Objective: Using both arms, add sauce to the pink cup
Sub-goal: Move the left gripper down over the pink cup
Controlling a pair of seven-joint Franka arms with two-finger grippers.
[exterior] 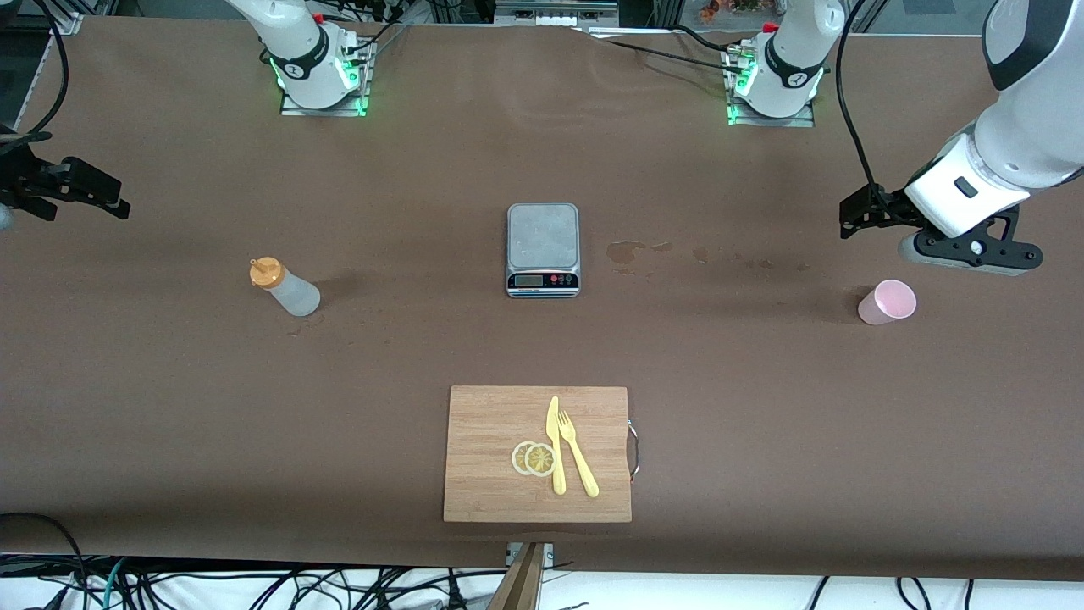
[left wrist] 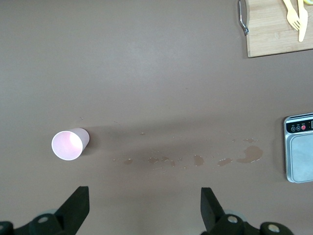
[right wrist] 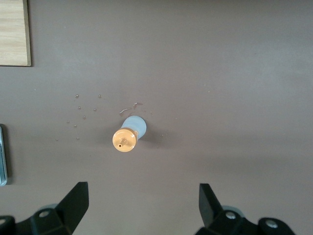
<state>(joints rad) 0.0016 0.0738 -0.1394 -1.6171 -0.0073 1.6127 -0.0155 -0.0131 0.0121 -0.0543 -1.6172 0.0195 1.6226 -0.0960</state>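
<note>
The pink cup (exterior: 887,302) stands upright on the brown desk (exterior: 762,407) at the left arm's end, and the left gripper (exterior: 855,216) hangs in the air well above the desk near this cup. In the left wrist view the cup (left wrist: 70,144) is a little ahead of the 2 fingers (left wrist: 76,205), close to 1 of them and not between them. These fingers are spread wide and hold nothing. The left arm (exterior: 1016,144) reaches in from the desk's edge with its wrist bent downward.

The sauce bottle (exterior: 284,288) stands on the desk toward the right arm's end, well apart from the cup, orange cap up. The right gripper (exterior: 72,191) is in the air at that end of the desk. In the right wrist view the bottle (right wrist: 128,133) is ahead of the gap between the fingers (right wrist: 73,203), which are also spread wide and empty.

Between bottle and cup sits a grey kitchen scale (exterior: 543,249). Nearer to the front camera lies a wooden cutting board (exterior: 491,449) with a yellow knife (exterior: 555,445), a yellow fork (exterior: 577,453) and 2 lemon slices (exterior: 533,458).
</note>
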